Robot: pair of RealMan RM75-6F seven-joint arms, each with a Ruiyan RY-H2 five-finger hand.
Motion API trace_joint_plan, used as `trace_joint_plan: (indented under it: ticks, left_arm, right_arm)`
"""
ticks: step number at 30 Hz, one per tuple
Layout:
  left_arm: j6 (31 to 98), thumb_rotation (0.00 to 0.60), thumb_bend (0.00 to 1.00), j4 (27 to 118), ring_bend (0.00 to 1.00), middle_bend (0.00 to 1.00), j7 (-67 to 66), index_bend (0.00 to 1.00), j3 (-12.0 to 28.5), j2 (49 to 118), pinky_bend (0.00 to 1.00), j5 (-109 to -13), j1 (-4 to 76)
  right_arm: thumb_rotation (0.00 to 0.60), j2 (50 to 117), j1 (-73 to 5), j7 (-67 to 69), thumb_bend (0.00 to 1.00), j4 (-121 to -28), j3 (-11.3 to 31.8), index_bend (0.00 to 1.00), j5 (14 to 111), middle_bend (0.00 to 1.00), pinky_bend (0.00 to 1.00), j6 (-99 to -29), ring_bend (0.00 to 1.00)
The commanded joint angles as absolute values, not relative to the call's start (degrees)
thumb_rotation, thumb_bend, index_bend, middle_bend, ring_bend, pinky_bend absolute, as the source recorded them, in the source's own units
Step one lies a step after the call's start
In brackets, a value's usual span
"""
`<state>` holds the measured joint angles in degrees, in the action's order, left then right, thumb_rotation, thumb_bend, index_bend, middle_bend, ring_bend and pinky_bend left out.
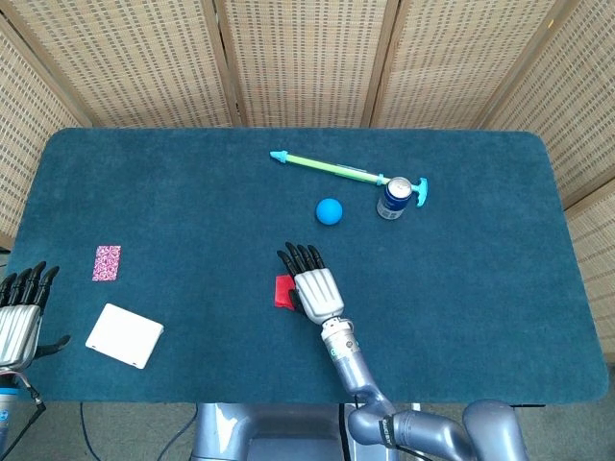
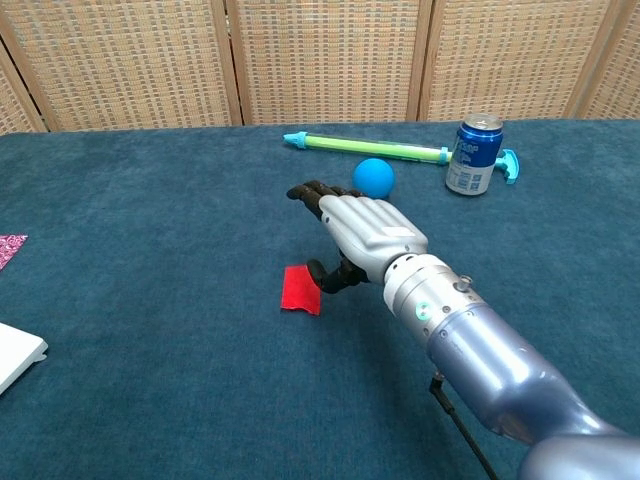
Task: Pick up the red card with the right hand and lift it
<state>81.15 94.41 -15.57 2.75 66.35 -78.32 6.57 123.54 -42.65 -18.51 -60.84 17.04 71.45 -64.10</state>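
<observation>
Dark teal felt tabletop (image 1: 192, 192): flat red rectangular card (image 2: 300, 289) just left of right hand (image 2: 362, 235), thumb at card's edge, grip unclear; left hand (image 1: 17, 307) far off, empty.

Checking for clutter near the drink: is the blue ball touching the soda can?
No, the blue ball sits apart from the soda can, with bare tabletop between.

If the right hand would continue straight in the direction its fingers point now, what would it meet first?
Probably the small blue ball. The right hand points away from the robot, across bare blue-green carpet; the ball lies just right of that line, so it might narrowly miss.
</observation>
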Motion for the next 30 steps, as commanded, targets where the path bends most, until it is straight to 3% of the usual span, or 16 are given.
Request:
trace_joint_plan:
  ticks: [1,10,30]
  left_arm:
    - [81.3,0.600,0.11,94.5,0.00,0.00,-15.5,0.00,2.7,66.3,0.02,-78.4,6.5]
    - [81.9,0.600,0.11,95.2,0.00,0.00,-15.2,0.00,2.4,65.9,0.02,-79.6,6.3]
    - [81.4,0.600,0.11,94.8,0.00,0.00,-14.4,0.00,2.7,65.7,0.02,-78.8,6.5]
  right_arm:
    - [0.600,122.2,-41.7,-19.2,0.56,-63.6,16.6,0.10,71.3,0.00,0.00,-64.4,0.00]
    - [0.600,121.6,-40.5,-21.1,0.35,-67.5,15.5,0.09,69.3,0.00,0.00,-63.2,0.00]
    - [0.600,126.5,-43.0,-18.4,0.33,-58.4,17.8,0.09,67.7,0.00,0.00,-59.6,0.00]
